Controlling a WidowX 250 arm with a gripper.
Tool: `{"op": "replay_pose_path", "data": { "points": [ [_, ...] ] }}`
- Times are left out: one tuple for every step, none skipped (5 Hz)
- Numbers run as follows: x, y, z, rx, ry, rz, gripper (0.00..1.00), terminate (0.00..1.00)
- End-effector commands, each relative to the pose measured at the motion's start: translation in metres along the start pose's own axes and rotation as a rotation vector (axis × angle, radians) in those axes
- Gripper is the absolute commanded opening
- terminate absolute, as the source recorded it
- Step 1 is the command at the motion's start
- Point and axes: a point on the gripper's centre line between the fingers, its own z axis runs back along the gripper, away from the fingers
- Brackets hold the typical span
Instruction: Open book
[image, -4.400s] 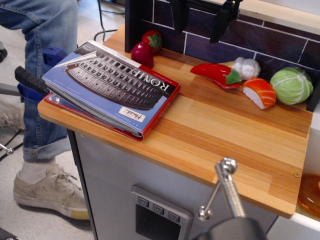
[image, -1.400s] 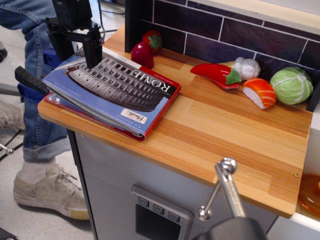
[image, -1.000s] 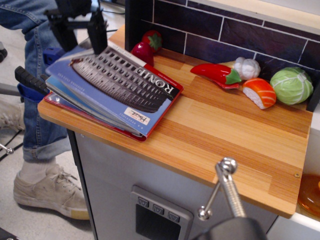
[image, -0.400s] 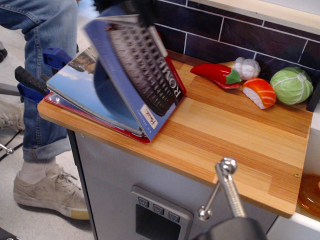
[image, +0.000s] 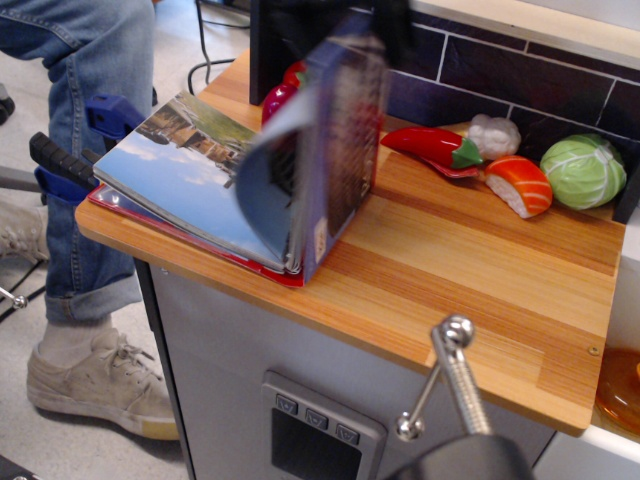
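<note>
The book (image: 190, 170) lies at the left end of the wooden counter (image: 450, 270), its spine on the right. Its blue front cover (image: 345, 140) stands almost upright, blurred by motion, with a blue flyleaf curling beneath it. A glossy photo page of sky and buildings lies exposed on the left. Red boards show along the bottom edge. My gripper (image: 385, 25) is a dark, blurred shape at the cover's top edge, at the top of the frame, and it appears to be shut on that edge.
A red pepper (image: 430, 147), garlic (image: 495, 135), a salmon sushi piece (image: 520, 185) and a cabbage (image: 583, 170) lie along the dark tiled back wall. Red fruit (image: 278, 97) sits behind the book. A person's leg (image: 80, 60) and a blue clamp (image: 110, 112) are at left.
The gripper came down onto the book's far left edge, took the cover and swung it up and to the right. The cover went from flat to nearly upright, uncovering the photo page.
</note>
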Motion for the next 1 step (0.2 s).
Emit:
{"op": "replay_pose_path", "data": {
  "points": [
    [-0.0058, -0.0639, -0.0074, 0.018, -0.002, -0.021, 1.00, 1.00]
  ]
}}
